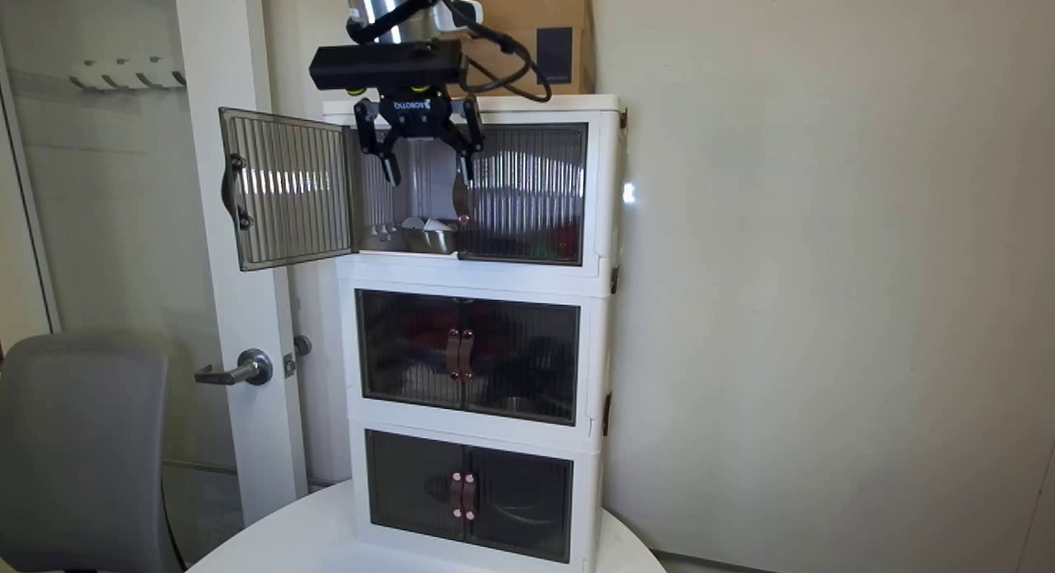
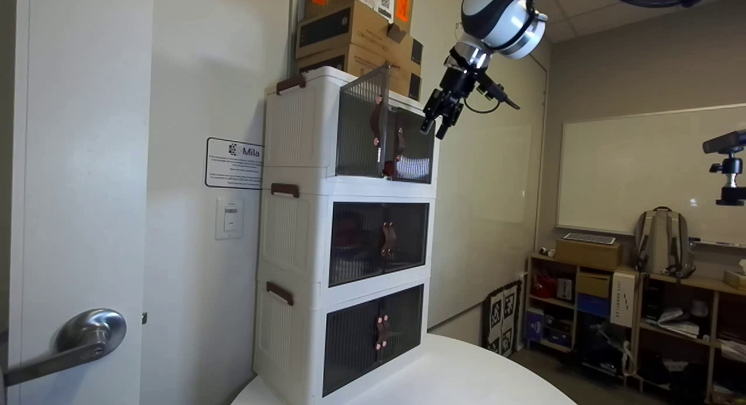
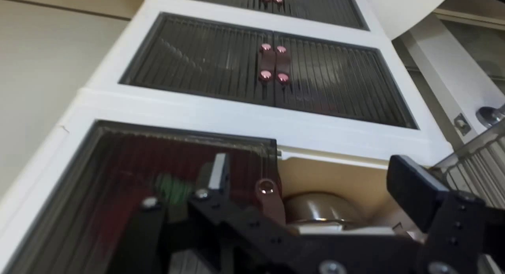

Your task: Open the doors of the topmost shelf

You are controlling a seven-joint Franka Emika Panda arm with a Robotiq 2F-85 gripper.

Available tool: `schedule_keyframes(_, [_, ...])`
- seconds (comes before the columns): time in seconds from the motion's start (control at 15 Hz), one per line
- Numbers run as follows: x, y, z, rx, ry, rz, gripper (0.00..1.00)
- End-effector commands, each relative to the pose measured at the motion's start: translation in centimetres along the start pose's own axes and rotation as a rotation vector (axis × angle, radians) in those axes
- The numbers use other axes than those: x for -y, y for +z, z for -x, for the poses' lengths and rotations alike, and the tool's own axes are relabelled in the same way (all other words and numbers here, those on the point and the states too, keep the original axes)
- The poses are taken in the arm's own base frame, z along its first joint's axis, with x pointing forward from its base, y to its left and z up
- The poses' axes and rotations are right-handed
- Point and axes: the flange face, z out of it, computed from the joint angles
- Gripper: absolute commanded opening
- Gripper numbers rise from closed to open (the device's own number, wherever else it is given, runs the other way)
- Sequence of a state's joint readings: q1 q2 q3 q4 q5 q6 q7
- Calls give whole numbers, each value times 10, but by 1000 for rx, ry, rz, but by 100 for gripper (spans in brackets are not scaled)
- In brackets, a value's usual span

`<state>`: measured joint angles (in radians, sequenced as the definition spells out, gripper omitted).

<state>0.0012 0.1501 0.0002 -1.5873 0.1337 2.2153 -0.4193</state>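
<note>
The claw (image 1: 431, 177) gapes wide before the topmost shelf (image 1: 607, 185). One ribbed door (image 1: 293, 190) stands open on the room door (image 1: 251, 309) side; its twin (image 1: 527, 194) is closed, covering half the front. Inside I see a metal bowl (image 1: 433, 243); cardboard boxes (image 2: 367, 35) sit on top.

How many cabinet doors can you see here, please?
6: at the top, an open door and its neighbour; then the middle pair and the bottom pair, both shut. All six show in both exterior views; any at the back would be hidden.
</note>
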Motion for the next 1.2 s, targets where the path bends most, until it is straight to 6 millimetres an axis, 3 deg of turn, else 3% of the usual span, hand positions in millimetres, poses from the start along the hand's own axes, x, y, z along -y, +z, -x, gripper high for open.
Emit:
schedule_keyframes(0.0, [-19,5,-35,-78,-65,-91,100])
schedule_keyframes(0.27, [-41,18,-43,-100,-103,-199,100])
schedule_keyframes(0.6, [-53,37,-46,-68,-156,-253,100])
schedule_keyframes(1.13, [-46,64,-60,-76,-199,-292,100])
